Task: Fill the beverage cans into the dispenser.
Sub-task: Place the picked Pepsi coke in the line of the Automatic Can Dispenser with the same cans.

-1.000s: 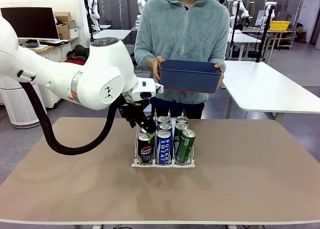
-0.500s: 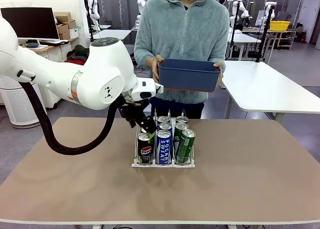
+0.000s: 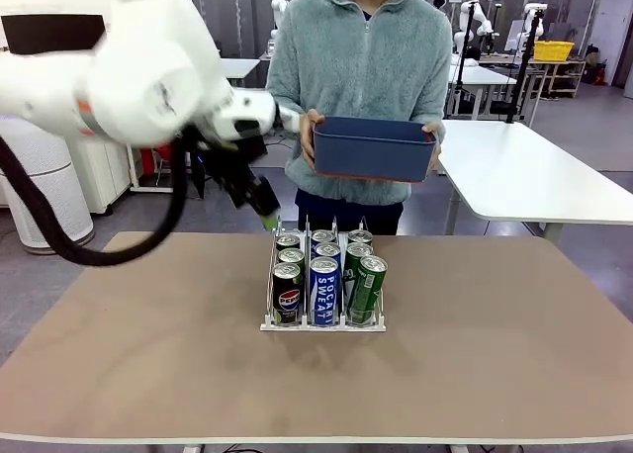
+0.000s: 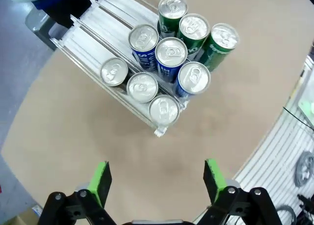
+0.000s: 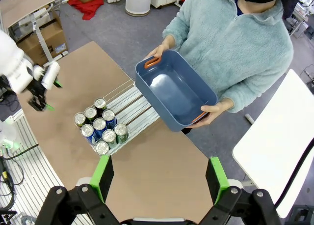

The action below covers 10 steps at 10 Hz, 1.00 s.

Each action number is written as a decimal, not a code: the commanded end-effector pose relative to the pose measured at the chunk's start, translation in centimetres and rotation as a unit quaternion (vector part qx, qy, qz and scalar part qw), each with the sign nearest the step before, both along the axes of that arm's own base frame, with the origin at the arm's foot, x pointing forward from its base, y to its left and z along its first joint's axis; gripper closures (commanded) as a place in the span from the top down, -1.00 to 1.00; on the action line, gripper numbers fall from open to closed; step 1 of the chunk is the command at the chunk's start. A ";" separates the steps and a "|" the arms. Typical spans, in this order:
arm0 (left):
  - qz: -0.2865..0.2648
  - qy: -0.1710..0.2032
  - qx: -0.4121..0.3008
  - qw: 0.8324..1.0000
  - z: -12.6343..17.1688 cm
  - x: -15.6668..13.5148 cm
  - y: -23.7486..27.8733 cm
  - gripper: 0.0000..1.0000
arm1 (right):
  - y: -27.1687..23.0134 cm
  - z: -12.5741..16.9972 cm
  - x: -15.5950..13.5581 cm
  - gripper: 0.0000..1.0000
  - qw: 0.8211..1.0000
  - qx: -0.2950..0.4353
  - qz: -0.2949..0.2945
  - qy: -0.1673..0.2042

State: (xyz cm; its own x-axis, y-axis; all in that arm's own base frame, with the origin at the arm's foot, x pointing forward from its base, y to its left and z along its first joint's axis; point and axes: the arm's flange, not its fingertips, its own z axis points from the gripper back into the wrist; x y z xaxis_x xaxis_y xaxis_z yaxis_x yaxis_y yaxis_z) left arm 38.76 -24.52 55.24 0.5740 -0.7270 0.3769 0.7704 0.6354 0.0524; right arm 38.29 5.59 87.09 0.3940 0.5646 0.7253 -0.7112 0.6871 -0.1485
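— Where is the left arm?
— It comes in from the left side and is blurred with motion. Its wrist points down and toward the middle, with the left gripper [image 3: 265, 216] held in the air, fingers pointing down.
— Is it holding anything?
— No. In its own wrist view the left gripper's green pads [image 4: 100, 181] stand wide apart with nothing between them.
— And the right gripper [image 5: 158, 178]?
— High up, looking down. Its pads [image 5: 216, 180] are also spread wide, nothing held.
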 end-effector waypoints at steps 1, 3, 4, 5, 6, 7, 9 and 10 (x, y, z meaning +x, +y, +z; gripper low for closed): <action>-0.071 0.021 -0.023 0.997 6.0 -0.3 2.9 1.00 | 0.0 -0.1 -0.1 1.00 1.000 -0.003 0.006 0.000; -0.090 -0.017 -0.047 0.995 12.3 -1.2 4.2 1.00 | 0.0 -0.1 -0.1 1.00 1.000 -0.003 0.006 0.000; -0.095 -0.028 -0.051 0.994 15.2 -1.8 5.1 1.00 | 0.0 -0.1 -0.1 1.00 1.000 -0.003 0.006 0.000; -0.096 -0.046 -0.061 0.992 16.9 -1.9 5.6 1.00 | 0.0 -0.1 -0.1 1.00 1.000 -0.003 0.006 0.000; -0.082 -0.076 -0.065 0.992 18.9 -2.2 6.0 1.00 | 0.0 -0.1 -0.1 1.00 1.000 -0.003 0.006 0.000; -0.086 -0.088 -0.080 0.989 20.3 -2.5 6.7 1.00 | 0.0 -0.1 -0.1 1.00 1.000 -0.003 0.006 0.000; -0.067 -0.107 -0.083 0.989 22.3 -2.9 6.9 1.00 | 0.0 -0.1 -0.1 1.00 1.000 -0.003 0.006 0.000; -0.069 -0.115 -0.083 0.987 23.3 -3.4 6.8 1.00 | 0.0 -0.1 -0.1 1.00 1.000 -0.003 0.006 0.000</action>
